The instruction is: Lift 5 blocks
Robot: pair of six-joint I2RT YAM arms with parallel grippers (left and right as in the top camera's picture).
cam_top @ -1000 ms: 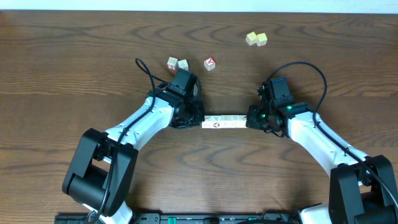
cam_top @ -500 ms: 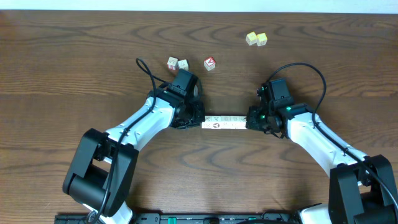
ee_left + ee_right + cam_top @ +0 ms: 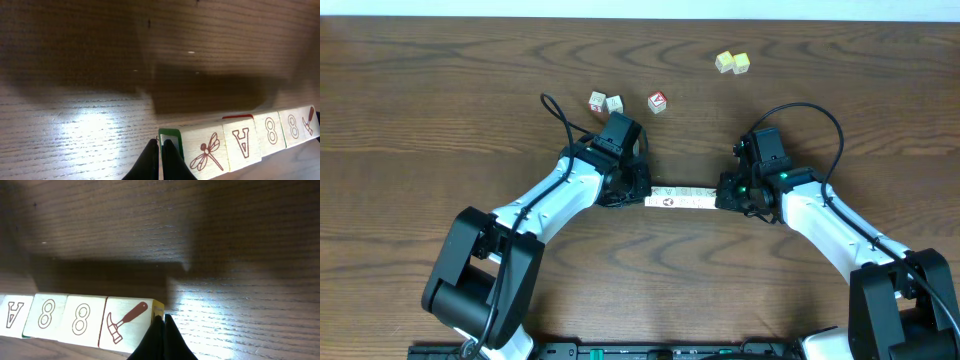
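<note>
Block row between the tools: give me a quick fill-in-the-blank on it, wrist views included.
The row of blocks between the left tool and the right tool counts ___ blocks. The block nearest the right tool shows a ___. The block nearest the left tool shows a ___. Two adjacent middle blocks both show the digit ___.
Missing words: five; hammer; dragonfly; 8

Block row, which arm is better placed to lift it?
Neither alone. The shut left gripper touches the block row's dragonfly end, the shut right gripper its hammer end; they should probably rise together.
</note>
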